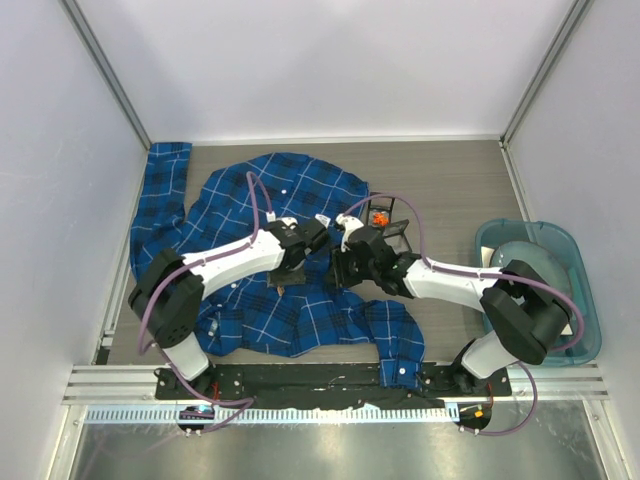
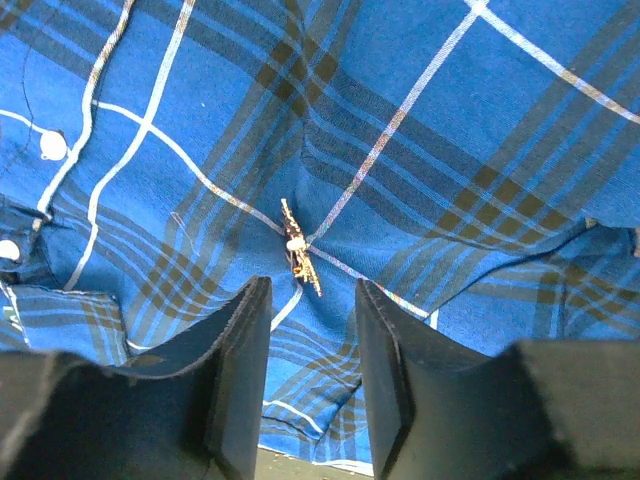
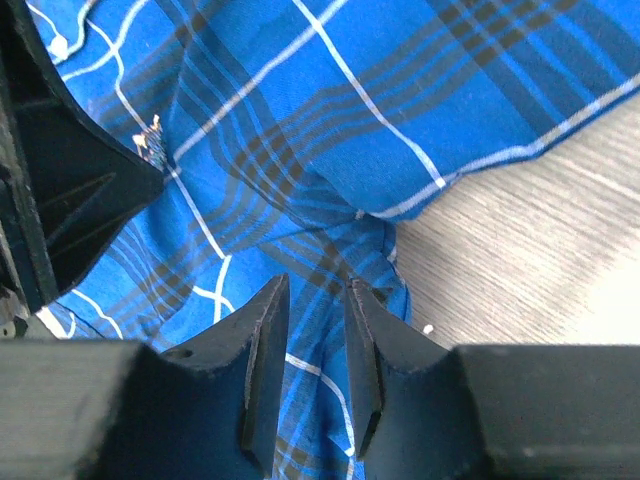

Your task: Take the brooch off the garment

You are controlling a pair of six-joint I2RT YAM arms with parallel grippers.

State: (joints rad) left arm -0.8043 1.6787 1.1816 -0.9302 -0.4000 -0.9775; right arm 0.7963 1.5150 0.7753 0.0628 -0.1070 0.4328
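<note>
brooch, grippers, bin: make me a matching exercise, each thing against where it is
1 brooch
2 left gripper
3 right gripper
4 teal bin

a at the table's right edge
b pinned to the shirt
c open, just short of the brooch
d over the shirt's edge, beside bare table

Pairs: 1-b, 2-c, 3-d, 4-a

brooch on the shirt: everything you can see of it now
The brooch is a small, slender pin, gold-toned metal by its look, with dark bits and a pale bead near the middle. It lies diagonally on the blue plaid shirt where two white lines cross, cloth slightly puckered around it. The open left gripper flanks its lower end in the wrist view, not touching it. Finer detail is too small to tell.
</note>
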